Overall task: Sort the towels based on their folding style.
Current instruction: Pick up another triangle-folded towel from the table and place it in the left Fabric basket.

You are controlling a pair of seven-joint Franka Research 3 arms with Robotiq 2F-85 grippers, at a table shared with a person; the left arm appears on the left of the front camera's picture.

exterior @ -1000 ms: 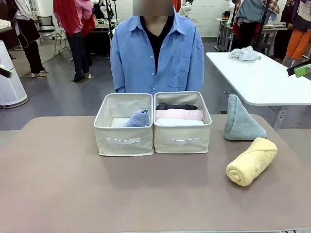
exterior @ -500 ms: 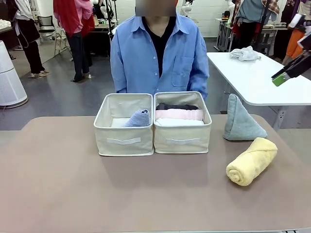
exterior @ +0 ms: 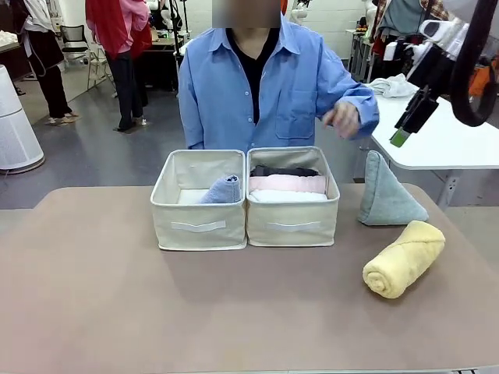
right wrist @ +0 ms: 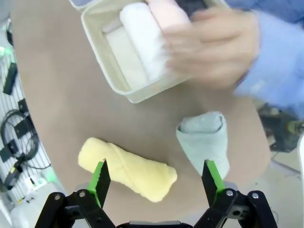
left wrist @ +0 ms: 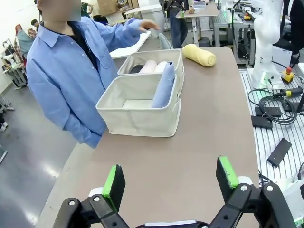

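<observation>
Right gripper (right wrist: 155,167) hangs high over the right edge of the surface (exterior: 117,296), jaws wide and empty. Below it lie the yellow roll (exterior: 404,258) and the teal cone (exterior: 386,195), the two towels not yet boxed. The roll lies near the right edge and the cone stands upright just behind it, toward the far right corner. Left gripper (left wrist: 170,173) is also wide and empty, over the left edge. At the middle of the far edge, the left box (exterior: 199,226) holds the blue cone (exterior: 223,189). The right box (exterior: 293,226), touching it, holds the grey roll (exterior: 284,171), pink roll (exterior: 287,184) and white roll (exterior: 287,196). A person's hand (exterior: 341,118) is raised above the right box. By that sorting, the yellow roll probably belongs in the right box and the teal cone in the left. Both look light, soft and springy, so they should squash under the pads rather than slip. The roll is best pinched across its middle, square to its length, since a hold near an end may let it unwind. The cone is best taken low across its folded body, because its tip would likely flop.
</observation>
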